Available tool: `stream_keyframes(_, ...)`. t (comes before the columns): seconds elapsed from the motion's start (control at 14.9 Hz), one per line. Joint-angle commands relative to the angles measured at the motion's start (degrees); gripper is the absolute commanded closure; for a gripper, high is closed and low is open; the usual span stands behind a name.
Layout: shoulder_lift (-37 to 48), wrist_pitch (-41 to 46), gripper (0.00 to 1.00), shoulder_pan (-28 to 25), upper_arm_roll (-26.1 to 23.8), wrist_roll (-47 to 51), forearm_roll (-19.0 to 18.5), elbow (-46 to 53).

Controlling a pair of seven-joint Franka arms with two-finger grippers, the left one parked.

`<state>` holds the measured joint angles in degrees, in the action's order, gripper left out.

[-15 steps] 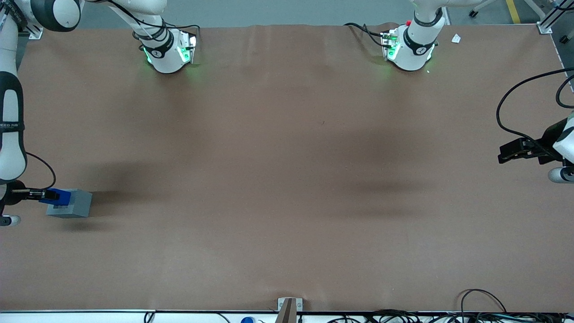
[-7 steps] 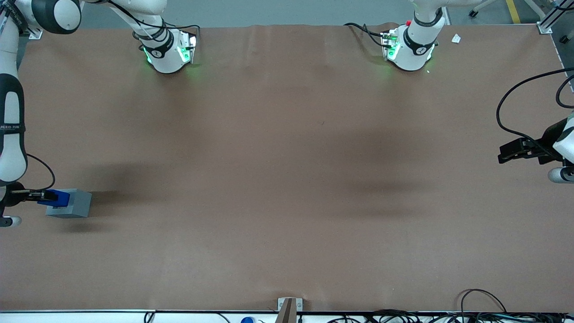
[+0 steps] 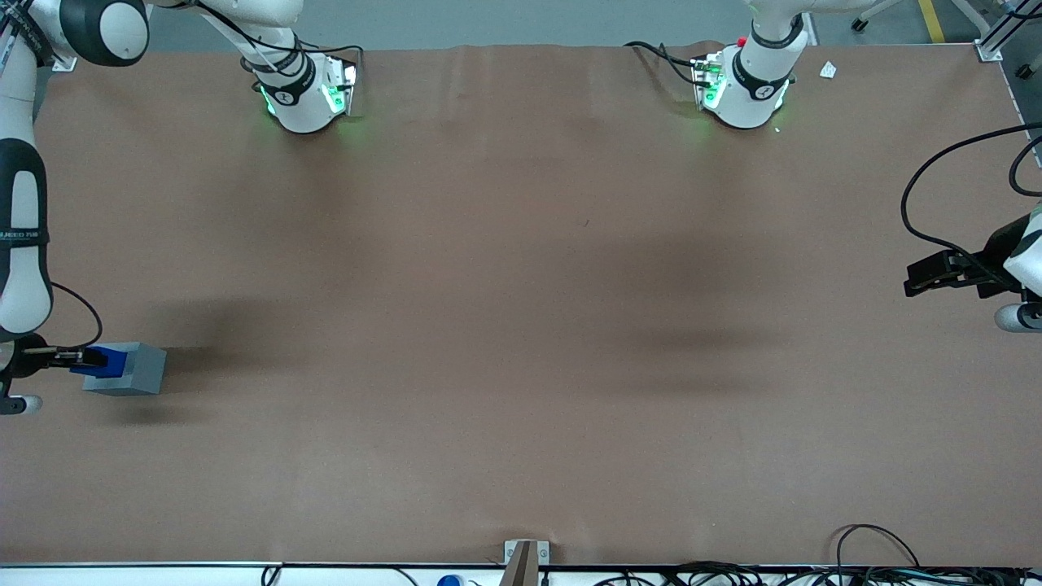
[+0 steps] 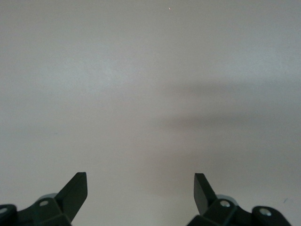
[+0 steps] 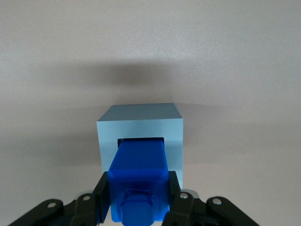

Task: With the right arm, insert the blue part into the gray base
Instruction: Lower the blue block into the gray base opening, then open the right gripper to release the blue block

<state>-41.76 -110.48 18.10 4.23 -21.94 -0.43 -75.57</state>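
Observation:
The gray base sits on the brown table near the working arm's end. The blue part pokes into the base's socket from above. In the right wrist view the blue part reaches into the pale-rimmed socket of the gray base, with its stub end toward the camera. My right gripper is above the base and shut on the blue part; its black fingers press both sides of the block.
The brown table stretches wide toward the parked arm's end. Two arm bases stand at the edge farthest from the front camera. Cables lie along the nearest edge.
The blue part and the gripper sit slightly lower against the base than a second ago; the gray base has not moved.

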Motion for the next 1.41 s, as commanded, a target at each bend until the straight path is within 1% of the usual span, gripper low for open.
stream_keyframes(0.0, -1.48, 0.26, 1.00, 0.18, -0.45, -0.12, -0.36, 1.65)
stream_keyframes(0.34, -2.09, -0.35, 0.99, 0.27, -0.45, 0.32, -0.27, 1.74)
stream_keyframes(0.4, -2.09, -0.79, 0.86, 0.27, -0.45, 0.93, -0.27, 1.74)
stream_keyframes(0.47, -2.09, -0.96, 0.38, 0.09, -0.45, 1.11, -0.27, 1.74)
stream_keyframes(0.54, -2.01, -0.97, 0.23, 0.18, -0.54, 1.03, -0.27, 1.74)
stream_keyframes(0.6, -1.83, -0.97, 0.00, 0.18, -0.54, 0.85, -0.27, 1.83)
stream_keyframes(0.8, -1.48, -0.70, 0.00, 0.53, -0.80, 0.85, -0.01, 1.91)
stream_keyframes(1.01, 1.06, -0.18, 0.00, -0.17, -0.97, 1.11, 0.34, 1.91)
stream_keyframes(1.14, 4.92, 0.87, 0.00, -0.78, -1.15, 2.16, 3.58, 1.74)
stream_keyframes(1.27, 9.05, 5.16, 0.00, -1.75, -1.15, 3.05, 4.30, 1.65)
stream_keyframes(1.34, 11.68, 7.19, 0.00, -3.32, -1.07, 4.35, 4.21, 1.39)
